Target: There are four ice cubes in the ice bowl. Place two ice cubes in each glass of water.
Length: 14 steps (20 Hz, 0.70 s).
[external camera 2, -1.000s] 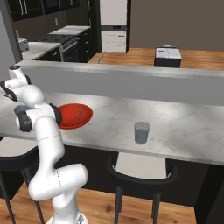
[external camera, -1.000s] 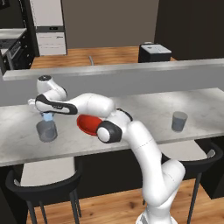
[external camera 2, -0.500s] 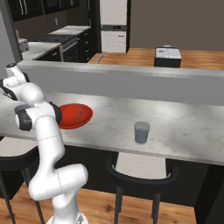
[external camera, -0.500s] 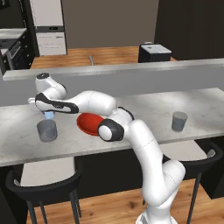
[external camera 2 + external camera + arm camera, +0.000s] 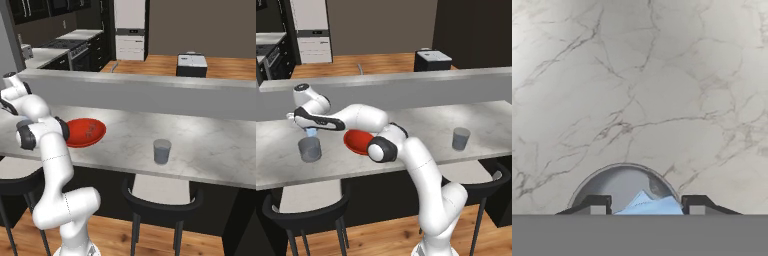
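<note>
The white arm with dark joints (image 5: 406, 165) rises from its base at the lower right of the left base view, bends at a dark elbow, and reaches far out to its left, forearm roughly level. The wrist turns the pincer (image 5: 311, 131) downward. In the hand view its two dark fingertips (image 5: 598, 204) stand closed on a small pale blue-white block (image 5: 651, 205) between them.

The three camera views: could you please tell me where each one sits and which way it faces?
Left base view: behind the arm, to its left, facing the marble counter; the arm reaches left, its hand holding an ice cube above a glass.
Right base view: behind, to its right; the arm rises at left.
Hand view: looks down between fingertips into that glass.
Both base views share the red bowl and the other glass.
</note>
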{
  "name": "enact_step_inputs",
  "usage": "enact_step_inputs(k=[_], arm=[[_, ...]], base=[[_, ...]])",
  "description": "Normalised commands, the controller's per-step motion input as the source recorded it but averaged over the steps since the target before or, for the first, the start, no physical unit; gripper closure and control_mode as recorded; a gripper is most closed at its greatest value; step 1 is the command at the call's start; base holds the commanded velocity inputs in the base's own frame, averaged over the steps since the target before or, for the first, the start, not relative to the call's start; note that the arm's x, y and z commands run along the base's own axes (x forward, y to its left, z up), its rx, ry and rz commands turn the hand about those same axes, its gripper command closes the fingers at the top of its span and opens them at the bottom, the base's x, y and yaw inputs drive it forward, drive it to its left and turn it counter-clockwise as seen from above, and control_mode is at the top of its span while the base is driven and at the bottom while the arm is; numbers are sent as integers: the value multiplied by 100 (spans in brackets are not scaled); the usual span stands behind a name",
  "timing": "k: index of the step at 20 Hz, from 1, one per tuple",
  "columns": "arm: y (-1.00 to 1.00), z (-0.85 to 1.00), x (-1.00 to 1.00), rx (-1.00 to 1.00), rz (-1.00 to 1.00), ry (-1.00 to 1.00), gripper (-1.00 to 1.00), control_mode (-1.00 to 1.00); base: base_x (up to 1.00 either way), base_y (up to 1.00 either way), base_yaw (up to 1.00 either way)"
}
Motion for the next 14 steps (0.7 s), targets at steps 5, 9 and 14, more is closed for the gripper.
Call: enact_step_inputs(k=[5, 9, 14], arm=[[21, 0, -18, 0, -2, 0, 100, -100], [0, -18, -4, 0, 0, 0, 100, -100], [0, -11, -2, 0, 0, 0, 100, -100]], base=[[0, 0, 0], [0, 0, 0], [0, 0, 0]])
